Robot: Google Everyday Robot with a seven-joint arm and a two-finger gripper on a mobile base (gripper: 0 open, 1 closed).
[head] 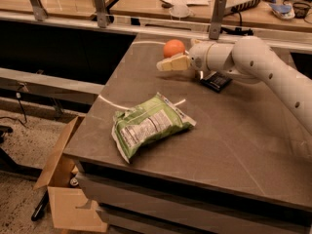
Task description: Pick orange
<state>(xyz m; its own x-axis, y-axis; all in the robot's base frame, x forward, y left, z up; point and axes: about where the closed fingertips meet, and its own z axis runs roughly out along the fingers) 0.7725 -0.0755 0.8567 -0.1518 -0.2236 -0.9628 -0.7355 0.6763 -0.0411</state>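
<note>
1. Grey-brown table carries everything, so the arm can reach across its top from the right side.
2. White arm comes in from the right, low and almost level over the far part of the table, with the wrist turned to the left.
3. Green snack bag lies flat near the front left corner, well apart from the fruit, so it does not block the approach.
4. Gripper has its fingers around the orange and points left. It is open and just starting to close.
5. Orange sits on the table near the far edge, between the gripper's fingers. I judge that the grasp is not yet made.
</note>
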